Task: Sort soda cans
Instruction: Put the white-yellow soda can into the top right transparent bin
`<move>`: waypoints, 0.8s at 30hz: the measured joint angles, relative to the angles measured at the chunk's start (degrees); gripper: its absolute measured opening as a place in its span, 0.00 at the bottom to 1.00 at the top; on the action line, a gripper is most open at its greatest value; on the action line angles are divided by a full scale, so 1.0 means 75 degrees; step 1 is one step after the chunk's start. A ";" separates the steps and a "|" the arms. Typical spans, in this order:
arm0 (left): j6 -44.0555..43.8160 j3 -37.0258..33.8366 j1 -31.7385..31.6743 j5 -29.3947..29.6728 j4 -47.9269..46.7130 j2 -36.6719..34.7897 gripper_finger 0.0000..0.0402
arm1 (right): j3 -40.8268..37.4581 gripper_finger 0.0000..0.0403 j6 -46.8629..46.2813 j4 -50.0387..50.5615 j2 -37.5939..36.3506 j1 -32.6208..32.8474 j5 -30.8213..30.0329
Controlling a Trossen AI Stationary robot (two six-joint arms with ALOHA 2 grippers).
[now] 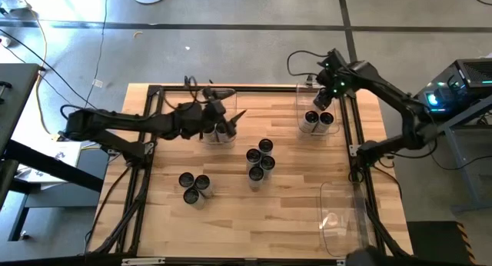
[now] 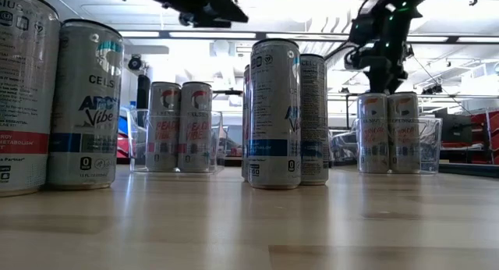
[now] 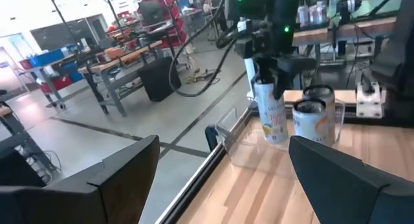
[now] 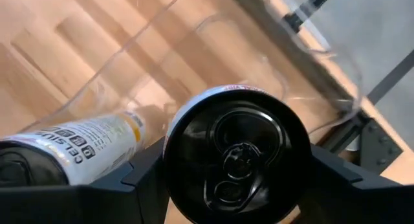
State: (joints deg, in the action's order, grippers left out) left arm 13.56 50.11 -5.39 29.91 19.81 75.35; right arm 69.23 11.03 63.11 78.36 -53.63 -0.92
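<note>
The right gripper (image 4: 236, 169) pinches an upright Celsius can (image 4: 236, 153) from above inside the far-right clear bin (image 1: 301, 104), touching another Celsius can (image 4: 71, 149); the left gripper (image 1: 223, 124) hangs spread.

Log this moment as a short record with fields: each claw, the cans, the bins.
left claw: open, empty, above the clear plastic bin at the table's far left
right claw: shut on an upright dark-topped silvery soda can, in the clear plastic bin at the far right
far-right bin contents: two cans
loose cans: a cluster of four mid-table, three nearer the front left
third clear bin: front right, no cans
</note>
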 joint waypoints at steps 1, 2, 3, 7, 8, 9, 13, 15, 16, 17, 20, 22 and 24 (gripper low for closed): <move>-0.0003 -0.0148 0.0000 0.0000 0.0158 -0.0060 0.85 | 0.0000 0.60 -0.0003 0.0048 0.0094 0.0001 0.0004; -0.0039 -0.0276 -0.0003 -0.0003 0.0314 -0.0093 0.85 | 0.0000 0.60 -0.0003 0.0104 0.0175 0.0001 0.0014; -0.0072 -0.0379 -0.0003 0.0000 0.0412 -0.0109 0.85 | 0.0000 0.60 -0.0003 0.0140 0.0252 0.0001 0.0013; -0.0130 -0.0518 -0.0003 0.0012 0.0621 -0.0143 0.85 | 0.0000 0.60 -0.0116 0.0148 0.0432 -0.0002 -0.0020; -0.0128 -0.0546 -0.0003 0.0012 0.0617 -0.0143 0.85 | 0.0000 0.60 -0.0154 0.0183 0.0457 -0.0002 -0.0021; -0.0128 -0.0571 -0.0003 0.0012 0.0607 -0.0143 0.85 | 0.0000 0.60 -0.0224 0.0207 0.0487 -0.0002 -0.0025; -0.0069 -0.0578 -0.0003 0.0033 0.0619 -0.0140 0.85 | 0.0000 0.60 -0.0471 0.0198 0.0557 -0.0002 -0.0019; -0.0058 -0.0577 -0.0003 0.0034 0.0607 -0.0140 0.85 | -0.0052 0.60 -0.0648 0.0138 0.0572 0.0001 -0.0068; -0.0058 -0.0577 -0.0003 0.0034 0.0604 -0.0140 0.85 | -0.0102 0.60 -0.0753 0.0091 0.0570 0.0001 -0.0071; -0.0055 -0.0577 -0.0003 0.0036 0.0606 -0.0140 0.85 | -0.0172 0.60 -0.0828 0.0079 0.0570 0.0001 -0.0072; -0.0049 -0.0577 -0.0003 0.0039 0.0601 -0.0140 0.85 | -0.0324 0.60 -0.0838 0.0126 0.0518 0.0003 -0.0082; -0.0045 -0.0577 -0.0003 0.0039 0.0602 -0.0140 0.85 | -0.0349 0.60 -0.0849 0.0091 0.0470 0.0007 -0.0130; 0.0006 -0.0577 -0.0015 0.0052 0.0611 -0.0140 0.85 | -0.0382 0.60 -0.0894 -0.0002 0.0364 0.0007 -0.0157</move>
State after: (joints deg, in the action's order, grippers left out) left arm 13.61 45.78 -5.50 30.29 24.39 74.30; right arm 66.37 4.32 63.10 81.09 -53.58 -2.10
